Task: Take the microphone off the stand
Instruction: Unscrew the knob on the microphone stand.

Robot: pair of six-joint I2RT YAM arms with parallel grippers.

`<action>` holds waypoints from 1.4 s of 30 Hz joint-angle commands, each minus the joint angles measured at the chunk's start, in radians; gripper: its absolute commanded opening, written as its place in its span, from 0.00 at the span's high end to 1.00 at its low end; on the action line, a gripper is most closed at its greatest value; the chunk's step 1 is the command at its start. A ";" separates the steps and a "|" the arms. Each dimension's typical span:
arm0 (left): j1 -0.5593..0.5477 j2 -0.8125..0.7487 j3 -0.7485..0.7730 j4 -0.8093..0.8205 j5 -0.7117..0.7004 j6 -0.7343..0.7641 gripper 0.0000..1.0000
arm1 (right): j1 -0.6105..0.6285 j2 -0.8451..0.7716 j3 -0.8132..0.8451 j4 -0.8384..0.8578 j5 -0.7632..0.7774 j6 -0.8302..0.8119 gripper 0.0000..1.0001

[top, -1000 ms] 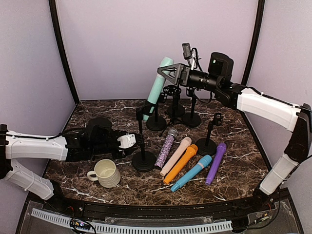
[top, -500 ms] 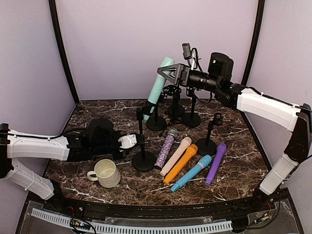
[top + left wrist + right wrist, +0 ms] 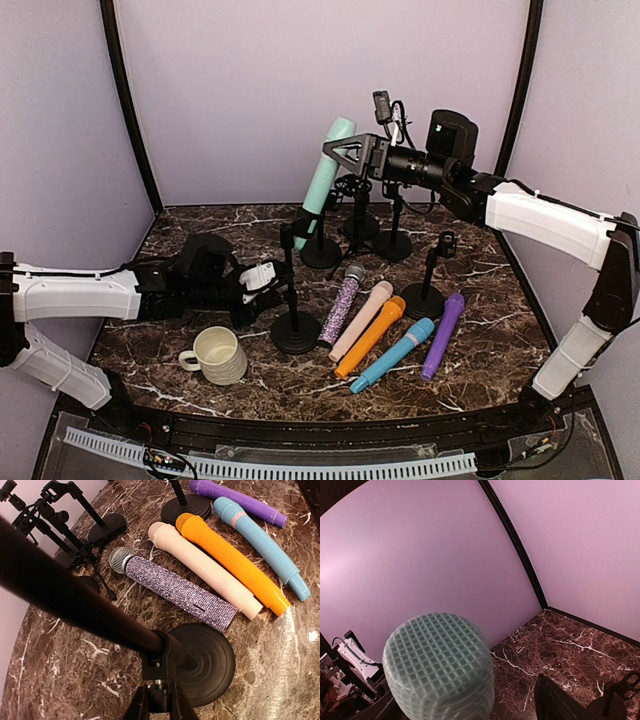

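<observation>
Left gripper (image 3: 270, 284): fingers pinch the pole of the black round-based stand (image 3: 295, 330), bracing it. The mint-green mesh-headed microphone (image 3: 322, 180) leans in that stand's clip, its head at the right gripper (image 3: 333, 148). Those fingers are spread, not gripping. Recommended: a firm hold below the head, then withdrawal along the handle's axis. Open room lies above the fingers; other black stands (image 3: 392, 240) crowd just beneath.

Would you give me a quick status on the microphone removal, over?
Left gripper: jaws shut on stand pole. Right gripper at mint microphone head, jaws open. Microphone not yet out. Spare stands close behind.
</observation>
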 commanded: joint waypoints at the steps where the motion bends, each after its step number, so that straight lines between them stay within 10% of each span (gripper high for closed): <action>1: 0.043 0.006 0.029 -0.108 0.198 -0.113 0.94 | 0.003 -0.026 -0.002 0.029 0.006 -0.014 0.17; 13: 0.172 0.111 0.108 -0.203 0.554 -0.251 0.95 | 0.012 -0.024 0.002 0.033 -0.003 -0.025 0.14; 33: 0.247 0.188 0.139 -0.281 0.756 -0.309 0.95 | 0.021 -0.019 0.001 0.009 0.047 -0.042 0.14; 42: 0.250 0.143 0.137 -0.215 0.714 -0.321 0.71 | 0.023 -0.038 -0.013 0.003 0.068 -0.052 0.14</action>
